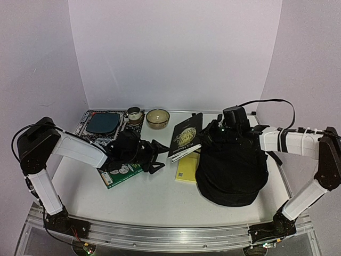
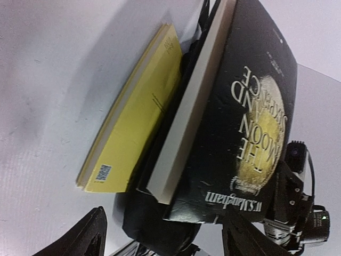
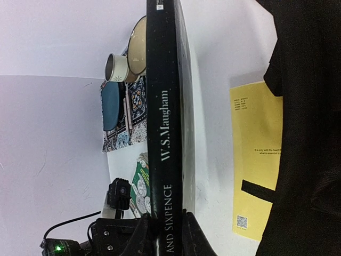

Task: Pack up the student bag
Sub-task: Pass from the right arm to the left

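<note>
The student bag (image 1: 232,170) is a big black backpack standing at the right of the table; it fills the right edge of the right wrist view (image 3: 309,133). My right gripper (image 1: 209,137) is shut on the end of a black book, "The Moon and Sixpence" (image 1: 186,136), and holds it tilted beside the bag's top. The right wrist view shows the gripper (image 3: 169,234) clamping the book's spine (image 3: 165,106). My left gripper (image 1: 157,156) is open and empty, facing that book (image 2: 250,122). A yellow book (image 1: 187,168) lies flat against the bag's left side.
A green book (image 1: 120,173) lies under my left wrist. At the back left are a patterned mat (image 1: 90,120) with a blue pad, a cup (image 1: 135,113) and a bowl (image 1: 157,118). White walls close in the back and sides.
</note>
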Controlling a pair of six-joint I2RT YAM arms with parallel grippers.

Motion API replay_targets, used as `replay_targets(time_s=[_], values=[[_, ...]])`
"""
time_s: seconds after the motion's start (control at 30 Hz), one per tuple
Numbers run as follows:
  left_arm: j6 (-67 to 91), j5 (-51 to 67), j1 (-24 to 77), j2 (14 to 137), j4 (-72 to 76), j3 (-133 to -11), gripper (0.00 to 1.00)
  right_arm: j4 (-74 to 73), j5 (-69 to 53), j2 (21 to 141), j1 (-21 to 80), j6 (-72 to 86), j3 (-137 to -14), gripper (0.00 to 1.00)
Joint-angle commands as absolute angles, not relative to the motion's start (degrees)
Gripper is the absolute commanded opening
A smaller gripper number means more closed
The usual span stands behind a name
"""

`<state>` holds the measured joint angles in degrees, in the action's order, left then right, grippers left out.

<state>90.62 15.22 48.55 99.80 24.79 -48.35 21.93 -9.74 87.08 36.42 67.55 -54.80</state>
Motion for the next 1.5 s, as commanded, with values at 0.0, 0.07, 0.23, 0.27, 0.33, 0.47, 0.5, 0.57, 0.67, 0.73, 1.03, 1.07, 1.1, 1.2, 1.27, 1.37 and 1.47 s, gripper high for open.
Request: replay_targets(time_s=[0.0,0.07,0.23,0.27,0.33,0.47,0.5,0.57,0.67,0.73,1.03,1.07,1.1,1.2,1.27,1.37,1.47], values=[[96.28,16.54,49.58,101.89,36.64,-50.8,0.76,30.8,-8.56,82.61,36.39,68.22,-55.15,0.0],[97.84,16.95,49.7,103.21,39.25,-51.2,0.76,31.08,-8.8,82.48,36.39,68.51,-55.06,0.0],[99.06,19.1,50.24,106.72,40.17,-53.77,0.76,32.9,-9.03,81.88,36.39,69.35,-54.68,0.0],[99.38,19.12,50.38,107.09,40.19,-53.77,0.76,33.11,-9.05,81.69,36.39,69.46,-54.8,0.0],[99.85,19.34,50.4,107.79,40.48,-53.87,0.76,33.58,-9.37,81.44,36.41,69.64,-55.21,0.0],[99.89,19.61,50.36,108.7,40.87,-54.91,0.77,35.45,-9.61,81.11,36.39,70.74,-55.2,0.0],[99.93,19.76,50.38,108.9,40.92,-55.34,0.77,35.99,-9.7,81.11,36.39,71.12,-55.22,0.0],[100.04,19.95,50.4,109.41,41.09,-55.87,0.77,36.93,-10.12,81.26,36.39,71.74,-55.3,0.0],[100.67,19.98,50.39,109.78,41.56,-55.87,0.77,38.04,-10.74,81.57,36.39,72.28,-55.76,0.0],[100.86,19.04,50.36,109.57,42.2,-55.41,0.76,38.23,-11.3,81.69,36.39,72.46,-56.07,0.0],[102.14,13.33,50.38,107.79,47.35,-53.44,0.54,39.57,-12.82,80.2,36.52,74.52,-53.6,0.0],[102.26,12.78,50.36,107.61,47.79,-53.12,0.5,39.73,-12.91,79.92,36.62,74.72,-53.28,0.0],[102.31,12.16,50.37,107.36,48.4,-52.77,0.47,39.73,-12.99,79.5,36.66,74.92,-52.87,0.0],[102.41,9.53,50.37,106.37,50.63,-51.2,0.4,39.73,-13.17,78.65,36.8,74.95,-51.89,0.0],[102.45,7.5,50.36,105.56,52.33,-50.03,0.38,39.73,-13.39,78.12,36.99,75.06,-51.23,0.0],[102.32,4.35,50.36,104.38,55.83,-48.28,0.38,39.73,-14.63,77.92,37.41,75.07,-50.71,0.0],[102.6,2.23,50.34,104.2,60.31,-46.89,0.4,39.76,-15.73,77.87,38.02,74.8,-50.4,0.0]])
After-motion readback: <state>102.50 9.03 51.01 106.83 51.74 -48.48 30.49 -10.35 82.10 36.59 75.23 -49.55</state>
